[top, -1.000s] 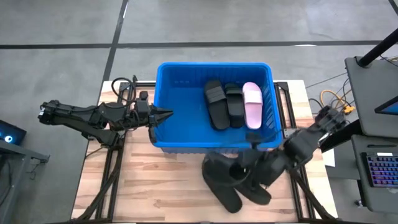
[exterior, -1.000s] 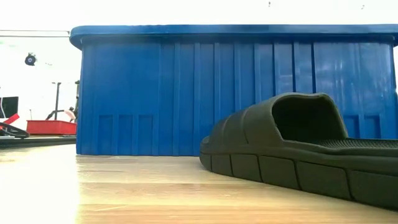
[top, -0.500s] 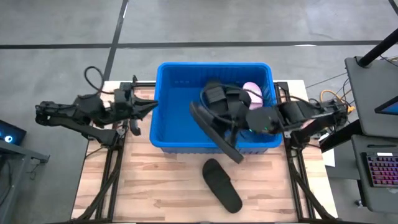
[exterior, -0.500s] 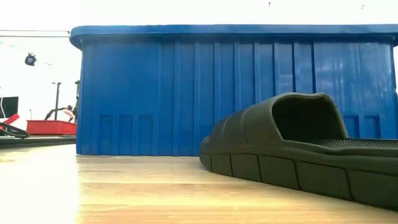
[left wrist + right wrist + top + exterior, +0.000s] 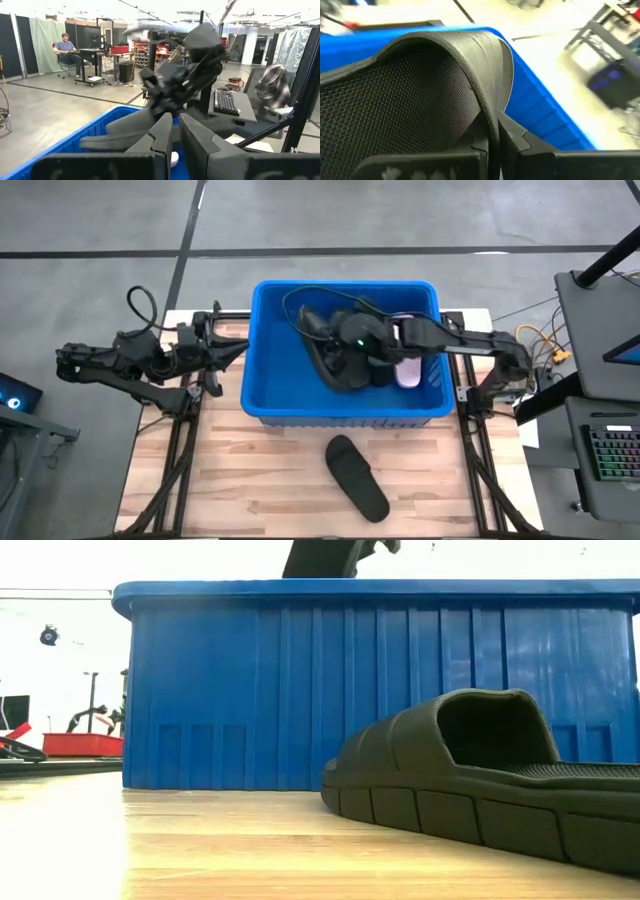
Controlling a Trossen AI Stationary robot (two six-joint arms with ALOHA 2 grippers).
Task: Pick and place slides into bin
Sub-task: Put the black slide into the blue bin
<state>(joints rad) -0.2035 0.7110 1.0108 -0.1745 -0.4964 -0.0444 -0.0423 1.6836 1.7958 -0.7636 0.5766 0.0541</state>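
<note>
The blue bin (image 5: 268,395) stands at the table's middle; its near wall fills the low view (image 5: 300,690). Inside lie black slides (image 5: 358,370) and a pale pink slide (image 5: 407,370), partly under my right arm. My right gripper (image 5: 338,343) is over the bin's far left part, shut on a black slide (image 5: 315,340). Another black slide (image 5: 357,477) lies sole-down on the table in front of the bin, and shows large in the low view (image 5: 480,780). My left gripper (image 5: 240,348) is shut and empty beside the bin's left wall. My right gripper pinches the held slide's wide strap at its edge (image 5: 490,107) between its two fingers (image 5: 512,137), with the strap's arch and the textured footbed before the camera. The slide is lifted clear and tilted above the bin's floor, as the left wrist view (image 5: 125,130) shows.
Wooden tabletop (image 5: 260,480) lies open to the left of the lone slide. The bin's rolled rim (image 5: 70,145) stands above table level. A desk with a keyboard (image 5: 610,450) is off the table's right edge. A person (image 5: 64,45) sits far off in the room.
My right gripper has lifted one black slide off the table in front of the bin, carried it up over the near wall and on toward the bin's far left. The other black slide stays on the table. My left gripper has drawn back a little from the bin's left wall.
</note>
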